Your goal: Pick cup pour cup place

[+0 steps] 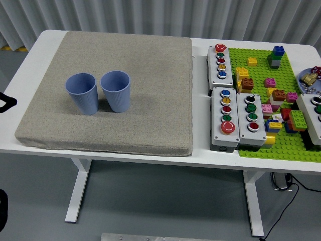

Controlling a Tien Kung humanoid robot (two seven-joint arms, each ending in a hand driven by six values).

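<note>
a white table (150, 153) carries a large grey-beige mat (140, 100) over its left and middle. at three o'clock from the mat stand grey button boxes: one at the back (220, 62) with five small buttons, and two side by side nearer the front (225, 119) (251, 119). a green baseplate (281, 145) lies to their right, strewn with coloured bricks (276, 56). at the right edge sit a small dish (310, 80) and part of another button box (315, 118). a black cable (291, 188) trails on the floor at five o'clock.
</note>
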